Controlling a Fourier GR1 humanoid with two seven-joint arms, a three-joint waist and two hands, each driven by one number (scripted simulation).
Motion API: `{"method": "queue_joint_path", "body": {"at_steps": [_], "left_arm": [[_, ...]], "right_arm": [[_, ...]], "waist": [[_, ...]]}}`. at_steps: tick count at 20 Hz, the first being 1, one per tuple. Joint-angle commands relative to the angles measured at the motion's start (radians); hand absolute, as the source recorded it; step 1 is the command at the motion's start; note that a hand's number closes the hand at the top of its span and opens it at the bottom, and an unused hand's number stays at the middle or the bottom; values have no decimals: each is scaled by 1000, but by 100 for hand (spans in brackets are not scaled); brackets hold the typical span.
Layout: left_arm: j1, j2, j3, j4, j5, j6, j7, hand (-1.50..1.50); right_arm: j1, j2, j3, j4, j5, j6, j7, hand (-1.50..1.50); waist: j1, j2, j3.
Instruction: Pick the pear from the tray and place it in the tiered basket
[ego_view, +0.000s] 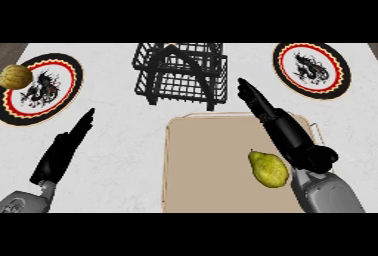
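Note:
A yellow-green pear (268, 169) lies on the right half of the tan tray (210, 165). My right hand (284, 129) is just right of the pear and above the tray's right side, fingers straight and pointing up toward the black wire tiered basket (179, 72); it holds nothing. The basket stands at the counter's back, just beyond the tray's far edge. My left hand (63, 152) is open over the bare counter to the left of the tray, fingers straight.
A patterned plate (52, 97) at the back left carries a round tan fruit (15, 76) on its far-left rim. A second patterned plate (311, 68) sits at the back right. White counter (122, 150) lies between my left hand and the tray.

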Motion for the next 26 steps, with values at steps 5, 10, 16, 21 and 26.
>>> {"method": "queue_joint_path", "body": {"at_steps": [5, 10, 16, 21, 26], "left_arm": [[-46, -143, 0, -46, 62, -20, -145, 0], [-50, -239, -16, -10, 94, -29, -209, 0], [-46, -254, 27, 34, 82, -62, -248, 0], [-33, -250, 10, 53, 67, -64, -250, 0], [-25, -262, -2, 55, 77, -92, -271, 0]], "right_arm": [[-20, 171, -53, 274, -261, -21, 327, -150], [-22, 210, -4, 364, -376, -170, 432, -150], [-283, 75, -145, 400, -337, -50, 469, -150], [-401, -174, -79, 385, -291, 182, 624, -150], [-507, -305, 60, 380, -307, 525, 747, -150]], "waist": [[31, -22, 3], [15, -29, 6], [-7, -42, 6], [1, -42, 5], [17, -40, 3]]}}
